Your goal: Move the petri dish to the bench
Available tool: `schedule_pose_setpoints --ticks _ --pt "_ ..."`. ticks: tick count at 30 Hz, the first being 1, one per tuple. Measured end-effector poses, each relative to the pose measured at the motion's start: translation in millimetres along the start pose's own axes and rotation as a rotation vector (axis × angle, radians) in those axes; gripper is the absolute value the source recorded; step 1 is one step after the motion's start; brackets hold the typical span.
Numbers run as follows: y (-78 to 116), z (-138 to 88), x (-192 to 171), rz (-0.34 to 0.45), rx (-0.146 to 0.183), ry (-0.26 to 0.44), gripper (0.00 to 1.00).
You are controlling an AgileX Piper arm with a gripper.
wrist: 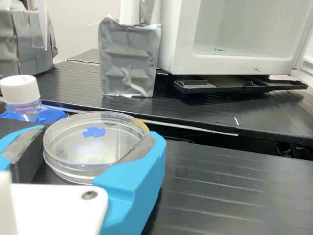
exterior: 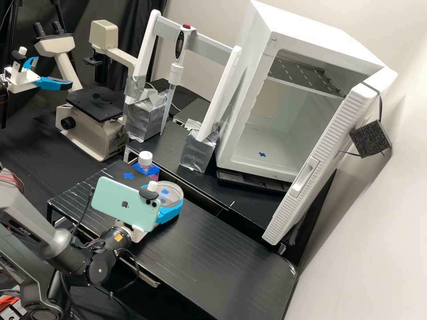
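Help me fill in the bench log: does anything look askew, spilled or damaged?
Nothing looks spilled or damaged. The petri dish sits level in the claw and the capped bottle stands upright. The one oddity is the white cabinet's door, hanging wide open with a black block strapped to its outside.

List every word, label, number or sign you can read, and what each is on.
No text that I can quote with certainty:
Arm: white lettering, too small and slanted.
Yellow label at the arm's wrist: too small.
Pipette: display too small.
Phone: a logo, not a word.
Petri dish: a blue patch within its outline, no legible characters.
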Motion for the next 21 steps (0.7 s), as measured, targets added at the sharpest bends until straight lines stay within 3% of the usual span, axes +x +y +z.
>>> schedule_pose_setpoints --ticks 10,18,21 --pt "-0.4 1 1 -0.004 0.012 0.006 1.0" --pt "3.9 -8 -5 0.043 -0.075 0.009 1.0" --pt "9.1 -18 -7 0.117 -0.102 0.04 1.0"
